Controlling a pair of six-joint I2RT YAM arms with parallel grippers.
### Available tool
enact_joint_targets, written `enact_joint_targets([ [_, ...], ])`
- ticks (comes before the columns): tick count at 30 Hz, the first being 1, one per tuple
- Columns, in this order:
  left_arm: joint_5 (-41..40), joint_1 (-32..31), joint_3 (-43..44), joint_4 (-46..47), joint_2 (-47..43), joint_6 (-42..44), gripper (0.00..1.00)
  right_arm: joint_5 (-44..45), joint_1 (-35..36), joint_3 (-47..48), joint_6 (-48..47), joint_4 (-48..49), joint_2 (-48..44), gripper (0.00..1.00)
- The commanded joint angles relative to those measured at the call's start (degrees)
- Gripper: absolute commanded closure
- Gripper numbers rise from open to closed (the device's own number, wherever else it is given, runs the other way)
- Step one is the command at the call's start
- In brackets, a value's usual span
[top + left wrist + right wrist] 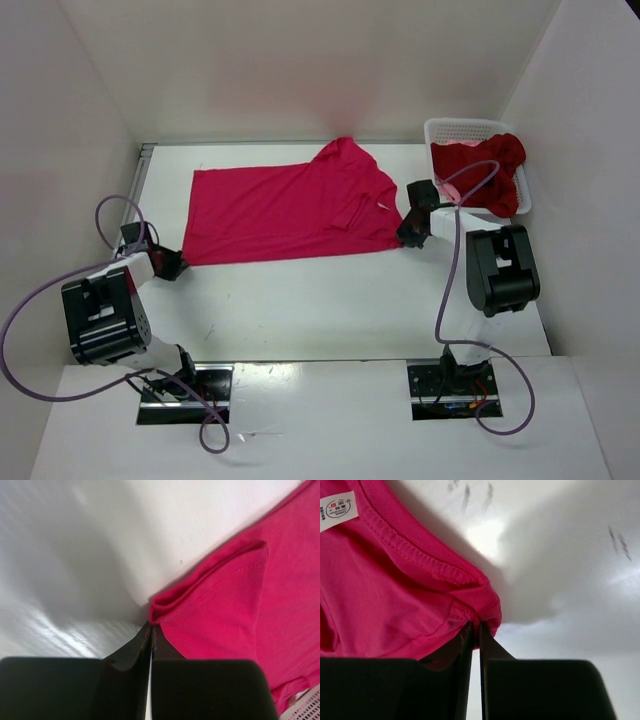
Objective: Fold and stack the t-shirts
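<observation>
A bright magenta-pink t-shirt [290,205] lies spread across the far half of the table, collar end to the right. My left gripper [172,266] is shut on its near left corner; in the left wrist view the jaws [151,626] pinch the folded hem corner [210,600]. At the shirt's near right corner, by the collar, my right gripper [410,237] is shut on the cloth. In the right wrist view the cloth [395,580] bunches between the fingertips [476,626]. A dark red t-shirt [492,168] hangs out of the basket.
A white plastic mesh basket [465,130] stands at the back right corner, and its edge [306,707] also shows in the left wrist view. White walls close in the table on three sides. The white tabletop [320,300] stretches between the shirt and the arm bases.
</observation>
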Motion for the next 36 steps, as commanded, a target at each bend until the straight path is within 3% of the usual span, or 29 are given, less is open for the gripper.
enact_joint_targets([
  [1, -1.3, 3.2, 1.5, -3.9, -0.8, 3.3, 1.0, -0.8, 0.1, -4.3, -0.1, -6.0, -6.1, 0.88],
  [7, 0.0, 5.9, 0.1, -9.8, -6.3, 6.5, 1.0, -6.7, 0.1, -13.0, 1.5, -11.6, -18.5, 0.87],
  [10, 1.2, 5.9, -2.0, -12.7, -11.5, 7.0, 0.93, -13.8, -0.4, -19.0, 6.0, -11.6, -25.1, 0.82],
  [13, 2.4, 5.9, -4.8, -15.5, -16.0, 7.0, 0.87, -14.8, -0.4, -20.2, 8.6, -12.7, -28.3, 0.82],
  [15, 4.4, 5.9, -4.3, -18.2, -18.0, 5.5, 0.76, -12.9, -0.4, -20.2, 8.6, -14.2, -30.9, 0.79],
  [17, 5.1, 5.9, -3.8, -19.5, -18.0, 4.8, 0.59, -11.8, -0.4, -20.2, 8.6, -15.5, -33.2, 0.62],
  [18, 4.6, 5.9, -2.6, -20.1, -18.0, 4.8, 0.38, -11.8, -0.4, -19.1, 8.6, -15.5, -33.8, 0.5],
  [19, 4.6, 5.9, -1.5, -20.1, -18.0, 4.8, 0.28, -11.8, -0.9, -18.1, 8.0, -16.1, -34.4, 0.46],
  [21, 3.4, 5.9, 3.4, -22.0, -16.7, 7.0, 0.15, -9.6, -0.9, -13.7, 5.3, -18.2, -34.4, 0.4],
  [23, 3.4, 5.9, 6.1, -22.0, -15.4, 7.7, 0.11, -9.6, -0.9, -10.7, 2.9, -18.7, -33.6, 0.4],
  [25, 4.1, 5.0, 6.8, -20.0, -14.7, 8.4, 0.11, -9.0, 0.2, -7.3, -0.6, -19.5, -32.6, 0.4],
  [26, 4.8, 2.9, 6.8, -18.6, -14.7, 8.4, 0.15, -9.0, 1.2, -6.8, -1.5, -18.2, -31.8, 0.57],
  [28, 5.8, -0.4, 6.8, -14.0, -14.7, 8.4, 0.47, -11.4, 4.4, -6.1, -2.1, -16.3, -28.2, 0.77],
  [29, 5.8, -4.0, 6.8, -11.5, -14.7, 8.4, 0.6, -13.0, 5.9, -6.1, -2.1, -13.1, -25.0, 0.97],
  [31, 3.4, -7.9, 6.8, -9.3, -15.4, 8.4, 0.83, -14.3, 9.5, -6.1, -0.3, -9.4, -21.9, 1.0],
  [36, 1.0, -16.3, 8.6, -5.4, -10.2, 8.4, 0.87, -15.1, 21.2, 0.4, 1.8, -2.6, -11.4, 1.0],
])
